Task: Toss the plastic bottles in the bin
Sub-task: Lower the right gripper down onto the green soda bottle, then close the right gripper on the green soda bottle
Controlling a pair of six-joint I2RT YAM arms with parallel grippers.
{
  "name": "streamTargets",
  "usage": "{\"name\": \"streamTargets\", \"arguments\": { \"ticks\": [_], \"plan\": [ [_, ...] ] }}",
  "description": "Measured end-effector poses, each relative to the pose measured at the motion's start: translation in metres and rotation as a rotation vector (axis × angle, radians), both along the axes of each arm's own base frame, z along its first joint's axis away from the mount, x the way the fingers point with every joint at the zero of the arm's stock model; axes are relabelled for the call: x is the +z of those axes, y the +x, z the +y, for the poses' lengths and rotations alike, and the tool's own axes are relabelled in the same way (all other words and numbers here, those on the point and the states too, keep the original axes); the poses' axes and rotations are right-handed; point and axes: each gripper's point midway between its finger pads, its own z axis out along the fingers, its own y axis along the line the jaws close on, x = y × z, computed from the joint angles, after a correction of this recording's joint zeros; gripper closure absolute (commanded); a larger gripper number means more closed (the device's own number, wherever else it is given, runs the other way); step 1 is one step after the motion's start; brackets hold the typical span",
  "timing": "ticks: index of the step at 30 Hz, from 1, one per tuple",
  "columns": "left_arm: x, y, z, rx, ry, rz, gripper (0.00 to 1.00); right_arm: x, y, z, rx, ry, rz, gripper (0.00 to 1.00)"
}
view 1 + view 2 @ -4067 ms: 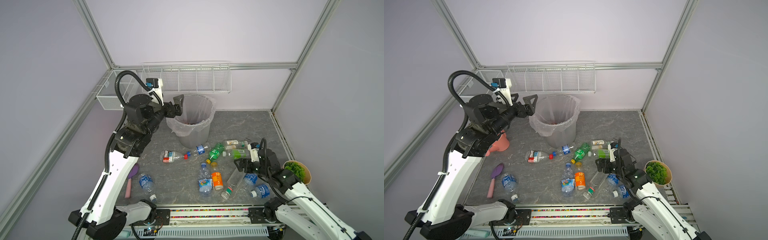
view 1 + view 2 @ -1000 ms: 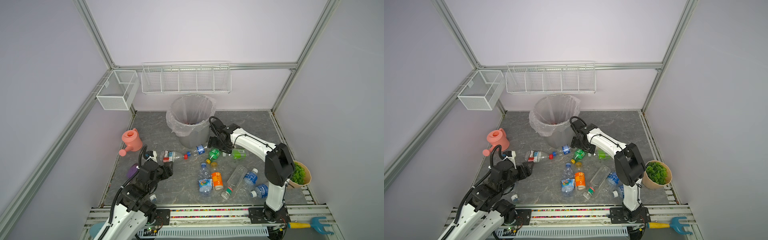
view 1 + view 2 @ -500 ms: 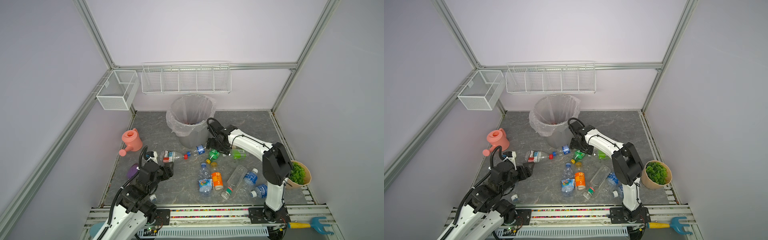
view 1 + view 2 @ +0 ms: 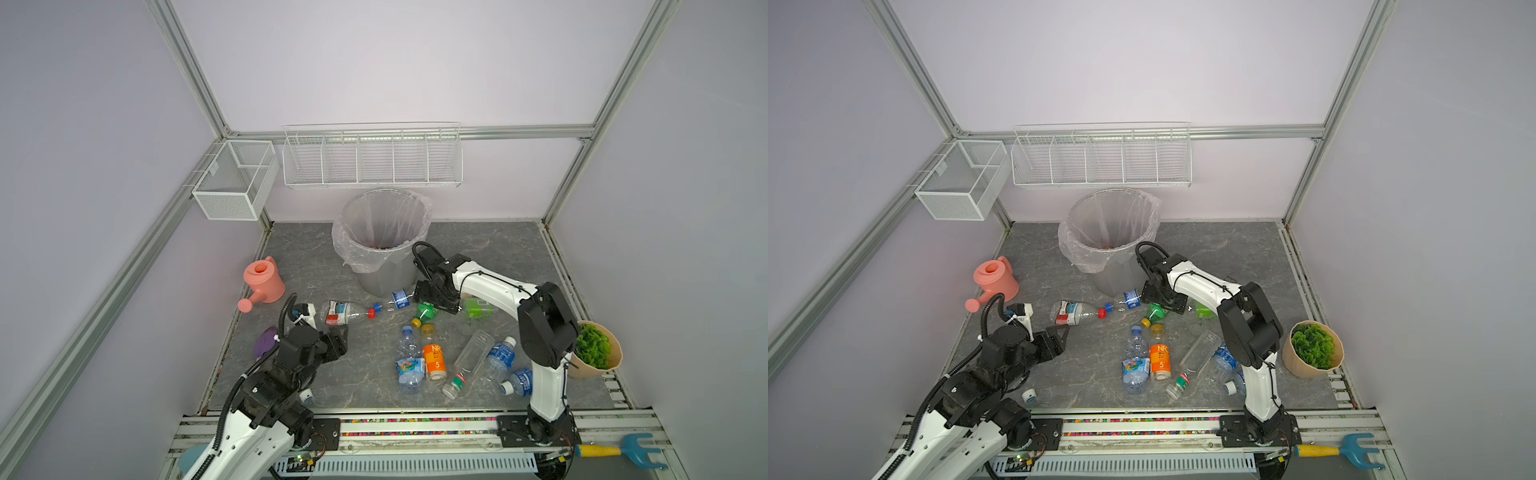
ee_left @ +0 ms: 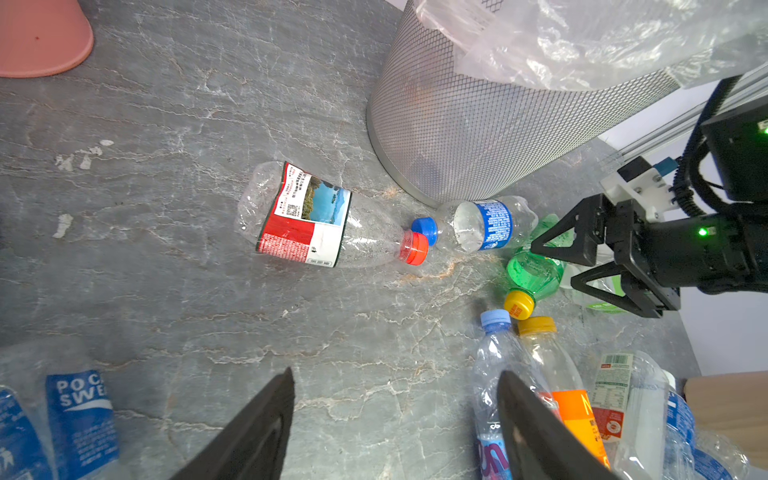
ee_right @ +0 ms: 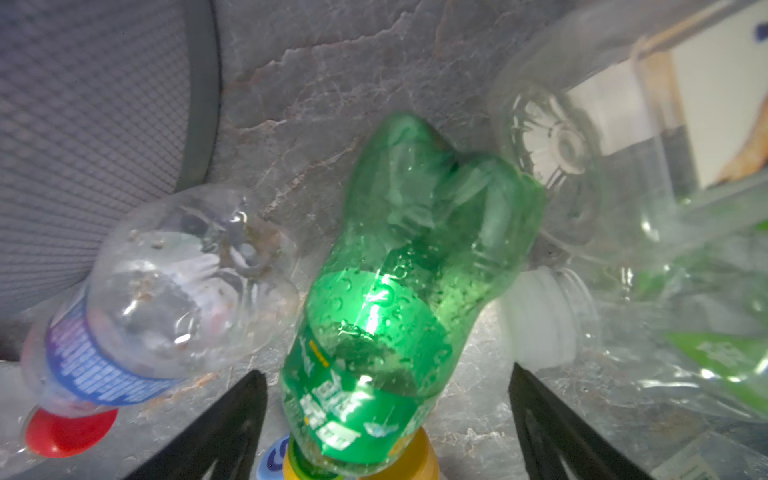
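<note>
The bin [image 4: 386, 274] [image 4: 1113, 272], grey mesh with a clear liner, stands at the back middle. Several plastic bottles lie on the grey floor in front of it. My right gripper [image 4: 436, 305] [image 6: 386, 370] is open, low over a green bottle [image 4: 424, 311] [image 6: 415, 249] with a yellow cap. The bottle lies between the jaws with a gap on each side. A small blue-labelled bottle [image 6: 166, 282] [image 4: 399, 296] lies beside it against the bin. My left gripper [image 4: 338, 336] [image 5: 395, 371] is open over bare floor, short of a red-labelled clear bottle [image 5: 316, 224] [image 4: 343, 312].
An orange bottle [image 4: 433, 361] and several clear ones lie at the front middle. One blue-labelled bottle [image 5: 79, 411] lies under the left arm. A pink watering can [image 4: 264, 282], purple brush [image 4: 266, 343], potted plant [image 4: 594, 353] and wall baskets [image 4: 372, 158] ring the floor.
My right gripper has slid left along the bin's foot to sit over the green bottle, its jaws a little wider. The left arm has come down from beside the bin's rim.
</note>
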Motion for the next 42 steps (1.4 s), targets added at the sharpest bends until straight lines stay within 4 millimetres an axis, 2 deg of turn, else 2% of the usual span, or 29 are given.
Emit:
{"name": "streamTargets", "arguments": {
  "ticks": [12, 14, 26, 33, 36, 38, 42],
  "plan": [
    [0.0, 0.0, 0.001, 0.003, 0.009, -0.003, 0.24, -0.013, 0.0, -0.001, -0.013, -0.009, 0.011, 0.09],
    [0.0, -0.001, 0.001, 0.003, 0.01, -0.003, 0.24, -0.015, -0.001, -0.001, -0.015, -0.009, 0.013, 0.12],
    [0.0, -0.001, 0.001, 0.001, 0.012, -0.005, 0.25, -0.037, -0.008, -0.006, -0.026, -0.036, 0.048, 0.15],
    [0.0, -0.001, 0.0, -0.001, 0.012, -0.005, 0.25, -0.038, -0.007, -0.006, -0.03, -0.032, 0.045, 0.27],
    [0.0, -0.001, 0.0, -0.001, 0.012, -0.005, 0.25, -0.038, -0.006, -0.005, -0.03, -0.027, 0.04, 0.29],
    [0.0, -0.001, 0.0, -0.001, 0.012, -0.005, 0.25, -0.038, -0.006, -0.004, -0.029, -0.024, 0.04, 0.35],
    [0.0, -0.001, 0.0, -0.001, 0.012, -0.005, 0.26, -0.038, -0.005, -0.003, -0.026, -0.021, 0.036, 0.41]
  ]
}}
